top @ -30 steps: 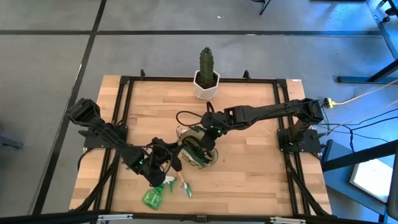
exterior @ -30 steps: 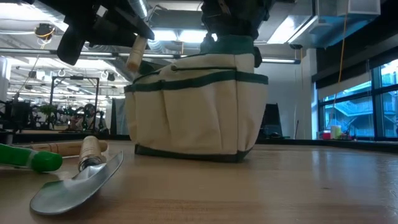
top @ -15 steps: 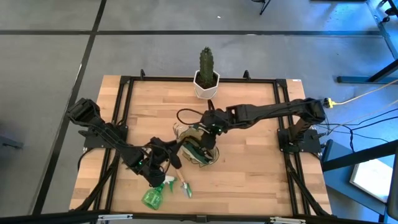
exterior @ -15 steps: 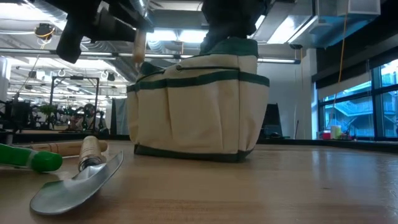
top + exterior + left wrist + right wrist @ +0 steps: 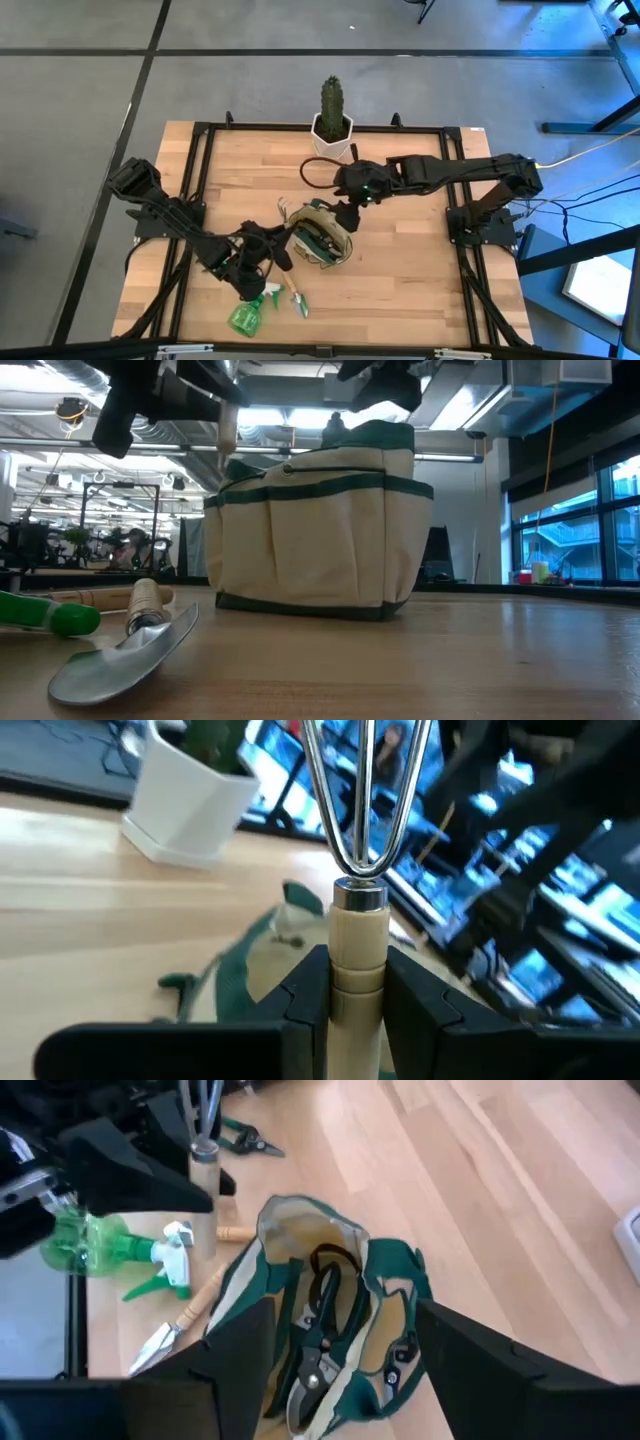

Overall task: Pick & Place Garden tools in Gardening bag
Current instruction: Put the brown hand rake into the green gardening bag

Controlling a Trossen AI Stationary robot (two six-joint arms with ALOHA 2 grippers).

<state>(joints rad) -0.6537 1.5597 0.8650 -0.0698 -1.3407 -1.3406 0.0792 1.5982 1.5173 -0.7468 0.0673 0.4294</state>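
The gardening bag [image 5: 322, 238], tan with green trim, stands open on the table, also in the low view [image 5: 320, 530]. Dark-handled shears [image 5: 318, 1350] lie inside it. My left gripper [image 5: 272, 248], near-left of the bag, is shut on a wooden-handled fork [image 5: 358, 935] whose tines [image 5: 365, 790] point up. My right gripper [image 5: 348, 212] hangs open above the bag's far right rim, with nothing between its fingers. A green spray bottle [image 5: 245, 317] and a trowel [image 5: 297, 298] lie on the table near the front edge. My left gripper pinches the fork's wooden handle [image 5: 357, 982] between its two fingers, just below the metal collar. The fingers come in about level from the table's near-left and lie across the handle. The fork is lifted clear and stands roughly upright, its handle end [image 5: 227, 445] down beside the bag's rim.
A cactus in a white pot [image 5: 331, 125] stands at the far edge. Small green-handled snips [image 5: 248, 1142] lie on the table beyond the left gripper. Bare wood stretches to the right of the bag [image 5: 410, 270].
My right gripper has lifted out of the bag and drawn back up toward the far right; the shears stay in the bag. The left gripper has rolled in place, bringing the fork's handle from tilted to about upright.
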